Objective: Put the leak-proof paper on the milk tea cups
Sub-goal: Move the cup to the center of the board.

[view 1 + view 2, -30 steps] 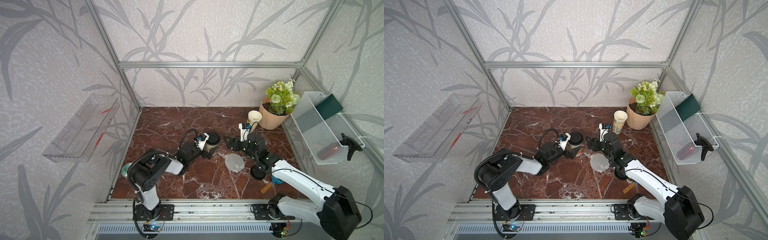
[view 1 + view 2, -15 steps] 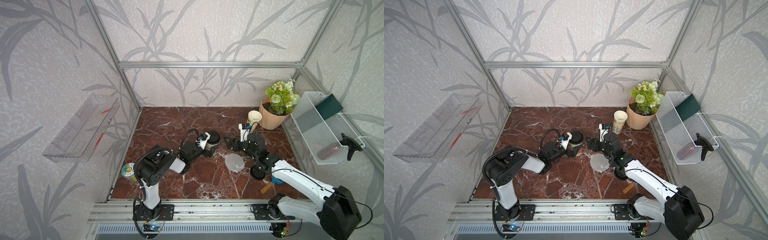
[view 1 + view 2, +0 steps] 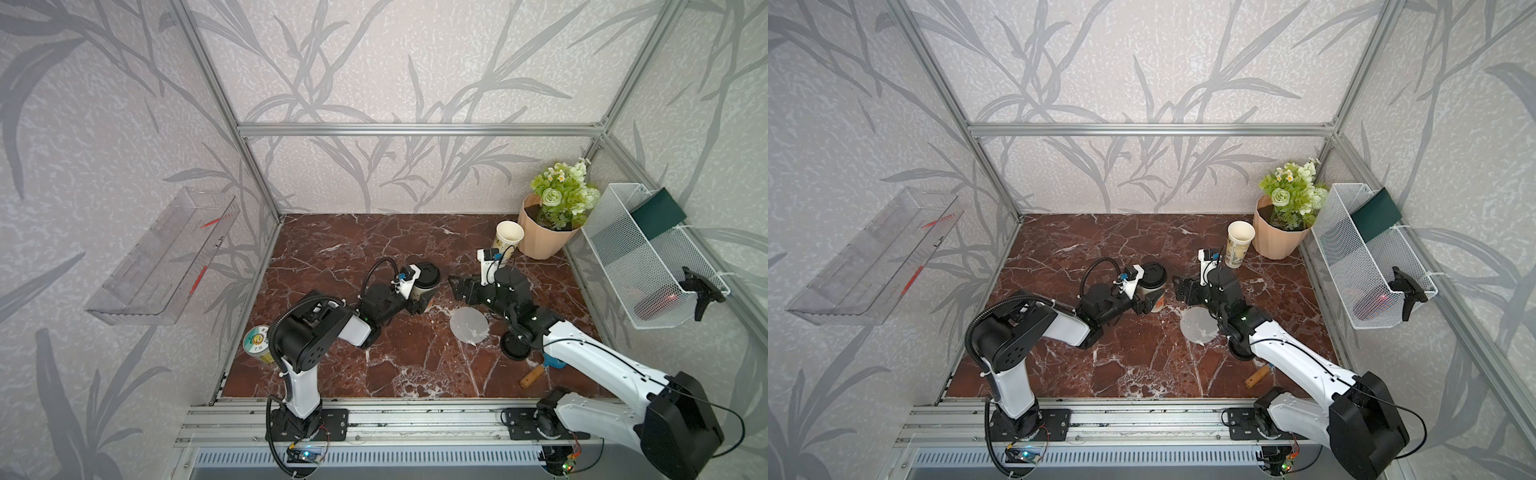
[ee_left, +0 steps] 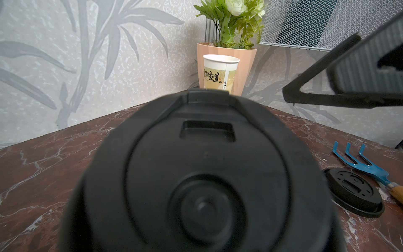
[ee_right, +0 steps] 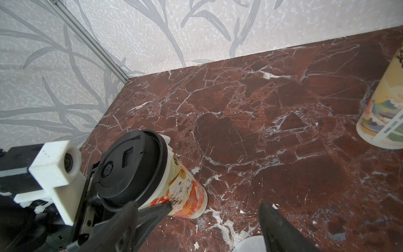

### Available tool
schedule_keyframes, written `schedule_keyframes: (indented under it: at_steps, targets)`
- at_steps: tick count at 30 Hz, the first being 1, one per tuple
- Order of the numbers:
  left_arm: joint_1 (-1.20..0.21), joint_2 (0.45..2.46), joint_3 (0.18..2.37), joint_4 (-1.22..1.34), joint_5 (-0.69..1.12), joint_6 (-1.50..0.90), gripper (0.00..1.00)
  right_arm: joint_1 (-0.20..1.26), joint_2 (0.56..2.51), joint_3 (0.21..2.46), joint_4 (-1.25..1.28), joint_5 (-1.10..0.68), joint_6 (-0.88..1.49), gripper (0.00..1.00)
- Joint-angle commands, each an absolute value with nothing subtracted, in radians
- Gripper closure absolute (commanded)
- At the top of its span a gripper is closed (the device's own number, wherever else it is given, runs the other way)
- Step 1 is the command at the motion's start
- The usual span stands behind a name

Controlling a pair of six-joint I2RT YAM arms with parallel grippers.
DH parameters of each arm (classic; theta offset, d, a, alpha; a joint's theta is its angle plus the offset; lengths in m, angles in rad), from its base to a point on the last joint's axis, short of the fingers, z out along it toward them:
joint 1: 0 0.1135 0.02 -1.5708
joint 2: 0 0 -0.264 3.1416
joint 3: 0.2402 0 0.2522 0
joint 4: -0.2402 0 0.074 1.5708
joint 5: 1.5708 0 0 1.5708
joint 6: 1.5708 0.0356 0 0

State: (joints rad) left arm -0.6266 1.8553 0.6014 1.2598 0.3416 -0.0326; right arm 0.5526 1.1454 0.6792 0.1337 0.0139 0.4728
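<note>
While the jaws of the left gripper (image 3: pixel 419 302) stand either side of the orange-printed milk tea cup (image 5: pixel 185 192) under its black lid (image 5: pixel 128 165), squeezing or merely flanking it I cannot tell, the right gripper (image 3: pixel 459 291) hangs wide open and empty just beside the leak-proof paper (image 3: pixel 468 326), a whitish disc flat on the marble table (image 3: pixel 353 257). Judging by that, moving the lidded milk tea cup (image 3: pixel 508 240) is the step in hand; next the left jaws must carry it to the back left, while the right gripper keeps still and the thin disc stays on the table
</note>
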Motion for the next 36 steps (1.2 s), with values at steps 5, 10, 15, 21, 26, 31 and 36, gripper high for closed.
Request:
schedule_keyframes:
  at_steps: [5,10,15,21,26,31,36]
  targets:
    - [-0.616,1.848,0.588,1.344,0.298,0.017,0.20,0.547,1.129,0.666,0.164,0.012,0.459,0.13]
    - [-0.594,1.821,0.572,1.348,0.266,0.041,0.19,0.546,1.129,0.662,0.164,0.014,0.458,0.13]
    - [-0.526,1.782,0.571,1.336,0.238,0.058,0.18,0.541,1.129,0.661,0.161,0.012,0.456,0.13]
    - [-0.405,1.755,0.611,1.277,0.197,0.037,0.18,0.535,1.133,0.648,0.167,0.012,0.458,0.12]
    - [-0.331,1.784,0.668,1.245,0.145,0.085,0.15,0.527,1.143,0.641,0.172,0.006,0.461,0.12]
    - [-0.221,1.834,0.732,1.221,0.162,0.042,0.16,0.517,1.141,0.628,0.167,0.001,0.458,0.12]
    - [-0.160,1.908,0.730,1.313,0.225,-0.042,0.19,0.502,1.139,0.617,0.166,-0.003,0.456,0.12]
